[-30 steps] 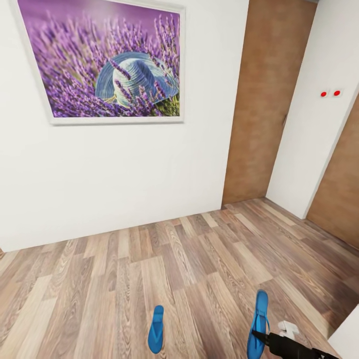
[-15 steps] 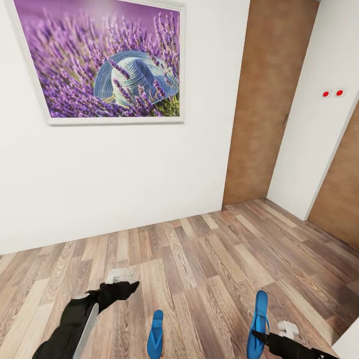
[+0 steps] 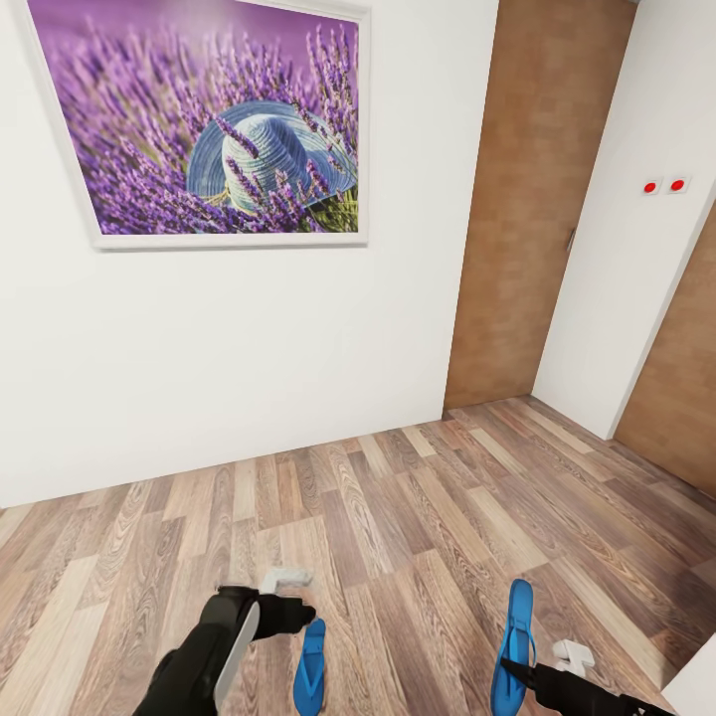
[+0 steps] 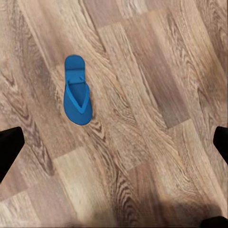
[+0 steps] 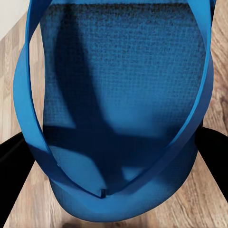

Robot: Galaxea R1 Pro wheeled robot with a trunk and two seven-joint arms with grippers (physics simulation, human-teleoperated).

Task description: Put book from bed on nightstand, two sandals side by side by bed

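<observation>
Of two bright blue sandals, the left lies on the wood-plank floor and the right is held above it in my right gripper. The left sandal (image 3: 311, 664) (image 4: 77, 97) sits just beyond my left gripper (image 3: 295, 614) (image 4: 114, 142), which hovers above the floor, open, with its black fingers (image 4: 9, 147) spread wide and nothing between them. The right sandal (image 3: 514, 641) (image 5: 118, 104) is very close in the right wrist view. My right gripper (image 3: 517, 671) (image 5: 114, 156) has its dark fingers (image 5: 12, 164) against both sides of that sandal's end, where the toe straps meet. The book, bed and nightstands are out of view.
A white wall (image 3: 249, 358) with a purple flower picture (image 3: 209, 119) stands ahead. A brown door (image 3: 527, 209) is at the right, with a second brown door (image 3: 676, 378) past a white corner. A white edge (image 3: 701, 676) shows at the bottom right.
My left arm has come into the head view and swung right, ending beside the left sandal. The right gripper and both sandals have stayed put.
</observation>
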